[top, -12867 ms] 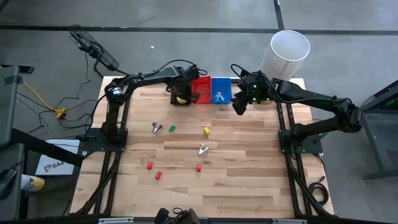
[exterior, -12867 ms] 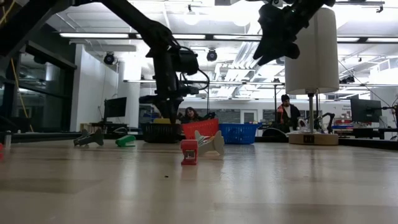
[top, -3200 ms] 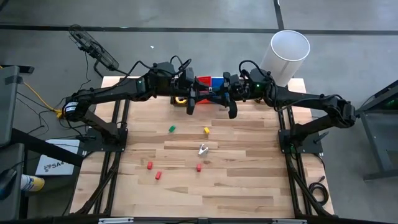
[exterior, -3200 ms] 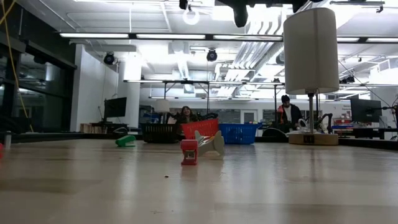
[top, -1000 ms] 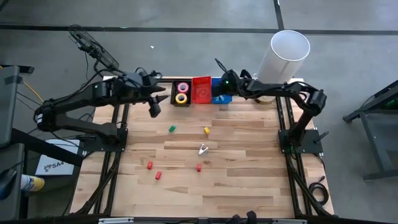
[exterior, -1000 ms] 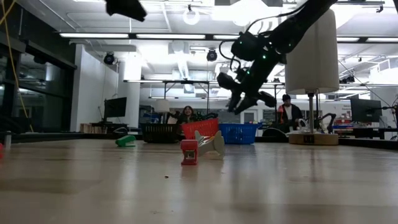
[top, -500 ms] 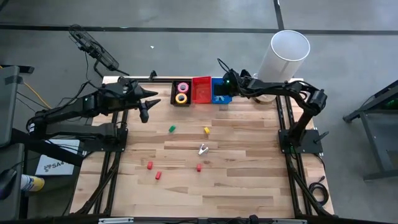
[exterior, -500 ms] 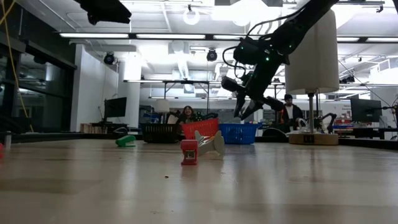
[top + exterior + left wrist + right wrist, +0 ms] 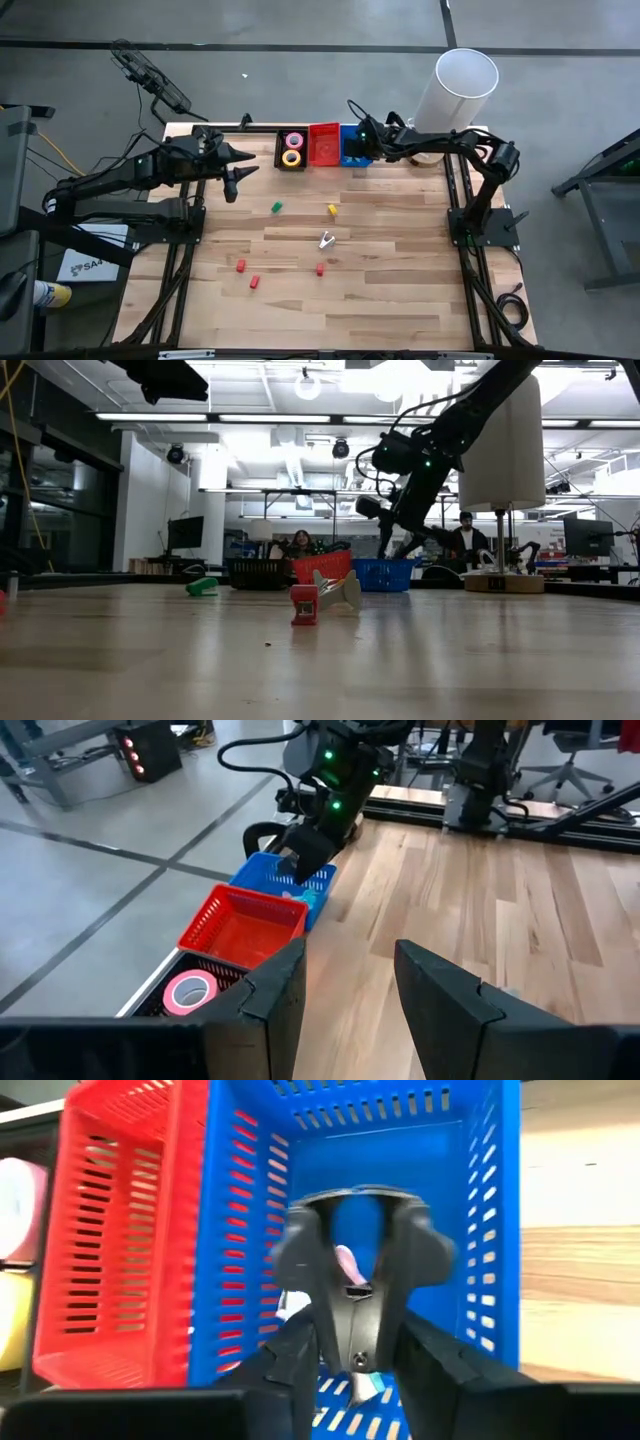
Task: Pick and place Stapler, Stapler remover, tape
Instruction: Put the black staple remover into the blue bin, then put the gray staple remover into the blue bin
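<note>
My right gripper [image 9: 352,148] [image 9: 357,1348] hangs over the blue basket [image 9: 357,152] at the table's far edge, opening to let go of a black claw-shaped stapler remover [image 9: 300,1255]. Light-coloured items [image 9: 290,1305] lie in that basket. A pink tape roll [image 9: 294,140] and a yellow tape roll [image 9: 291,157] lie in the black basket [image 9: 280,150]; the blue rolls do not show. A silver stapler remover [image 9: 326,240] [image 9: 338,590] lies mid-table. My left gripper [image 9: 232,178] [image 9: 350,955] is open and raised near the far left corner. No stapler shows. My right gripper still has the black stapler remover by its narrow hinge end [image 9: 357,1325] between the two fingers [image 9: 425,1355]. The claws [image 9: 415,1245] point away from the gripper, down into the blue basket. The remover is being lowered into the basket; in the low view the fingers slant down from the table's right.
A red basket [image 9: 323,143] stands between the black and blue ones. A green block [image 9: 276,207], a yellow block [image 9: 331,209] and three red blocks [image 9: 240,265] [image 9: 254,282] [image 9: 319,268] lie about mid-table. A tall white cylinder [image 9: 466,85] stands at the far right corner.
My right gripper has come down toward the blue basket, opening to let go of the black stapler remover. My left gripper has drawn back from the baskets toward the table's left edge.
</note>
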You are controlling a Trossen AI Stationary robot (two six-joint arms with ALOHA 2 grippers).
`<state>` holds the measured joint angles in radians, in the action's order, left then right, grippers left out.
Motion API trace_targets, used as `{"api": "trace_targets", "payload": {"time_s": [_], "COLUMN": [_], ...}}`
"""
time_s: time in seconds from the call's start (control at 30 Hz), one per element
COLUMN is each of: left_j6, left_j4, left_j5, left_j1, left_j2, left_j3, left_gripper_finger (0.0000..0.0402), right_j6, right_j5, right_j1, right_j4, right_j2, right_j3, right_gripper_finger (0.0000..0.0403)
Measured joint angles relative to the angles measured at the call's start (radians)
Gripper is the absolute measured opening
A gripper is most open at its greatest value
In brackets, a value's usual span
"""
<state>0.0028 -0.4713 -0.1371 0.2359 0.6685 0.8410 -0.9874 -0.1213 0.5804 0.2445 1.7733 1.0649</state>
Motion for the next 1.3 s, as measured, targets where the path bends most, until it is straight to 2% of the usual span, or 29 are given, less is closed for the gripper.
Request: {"api": "trace_targets", "payload": {"time_s": [0.2,0.53,0.67,0.87,1.3], "left_j6": [0.000,0.001,0.000,0.000,0.000], "left_j4": [-0.001,-0.001,-0.001,-0.002,-0.003], "left_j5": [0.018,0.027,0.028,0.028,0.029], "left_j1": [0.000,0.000,0.000,0.000,0.000], "left_j2": [0.000,0.000,0.000,-0.006,-0.011], "left_j3": [0.000,0.000,0.000,0.000,0.000], "left_gripper_finger": [0.0151,0.0151,0.0151,0.0151,0.0151], "right_j6": [0.017,0.027,0.063,0.083,0.111], "right_j5": [0.026,0.027,0.062,0.063,0.072], "right_j1": [0.000,0.000,-0.005,-0.015,-0.140], "right_j4": [-0.002,-0.028,-0.043,-0.050,-0.047], "right_j2": [0.000,0.000,-0.001,-0.048,-0.130], "right_j3": [0.000,0.000,0.000,0.000,0.000], "right_gripper_finger": [0.0132,0.0137,0.0137,0.0137,0.0138]}}
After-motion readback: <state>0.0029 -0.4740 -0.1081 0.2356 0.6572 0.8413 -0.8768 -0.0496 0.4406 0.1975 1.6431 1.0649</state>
